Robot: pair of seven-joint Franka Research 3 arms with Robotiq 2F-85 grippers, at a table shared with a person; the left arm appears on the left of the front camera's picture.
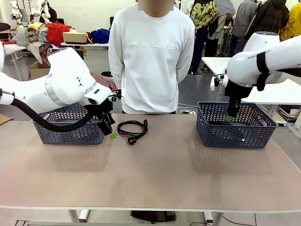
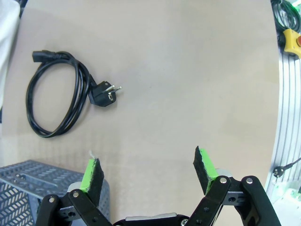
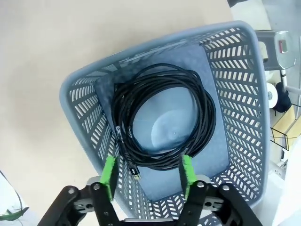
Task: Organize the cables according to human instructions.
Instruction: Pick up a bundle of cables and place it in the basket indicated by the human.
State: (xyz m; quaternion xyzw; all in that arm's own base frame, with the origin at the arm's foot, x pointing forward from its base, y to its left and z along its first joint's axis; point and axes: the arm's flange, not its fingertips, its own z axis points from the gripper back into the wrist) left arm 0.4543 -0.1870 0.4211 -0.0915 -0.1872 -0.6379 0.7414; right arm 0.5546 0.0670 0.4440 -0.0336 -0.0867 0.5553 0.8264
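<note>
The left end effector is released, jaws wide above the table. Ahead and to its left lies a coiled cable, its oval running along the fingers' direction and its plug pins pointing right. The right end effector, also released, hangs over a basket with a second coiled cable just beyond its fingertips.

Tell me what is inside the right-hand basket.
One coiled black cable lies on the floor of the basket. The right gripper, open above it, hides the floor's near edge.
</note>
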